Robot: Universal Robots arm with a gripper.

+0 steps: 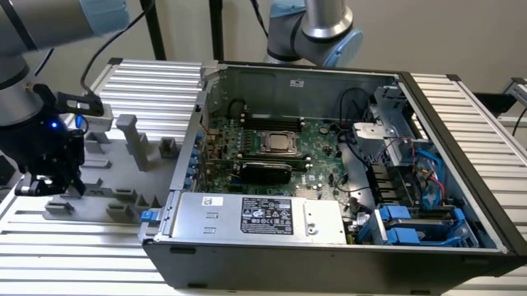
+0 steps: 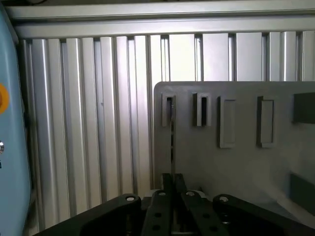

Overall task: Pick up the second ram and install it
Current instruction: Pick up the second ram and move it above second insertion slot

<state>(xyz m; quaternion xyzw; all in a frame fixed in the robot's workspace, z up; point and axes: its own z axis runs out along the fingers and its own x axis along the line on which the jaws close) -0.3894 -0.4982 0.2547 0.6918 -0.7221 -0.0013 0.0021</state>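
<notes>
Black fingers (image 2: 165,189) of the gripper (image 2: 173,179) pinch the second ram (image 2: 172,147), seen edge-on as a thin dark strip; its far end meets a slot in the grey holder plate (image 2: 236,167); beyond lies the ribbed aluminium counter (image 2: 98,123); the open computer case (image 1: 329,265) sits well apart, toward the exterior view's right.
</notes>
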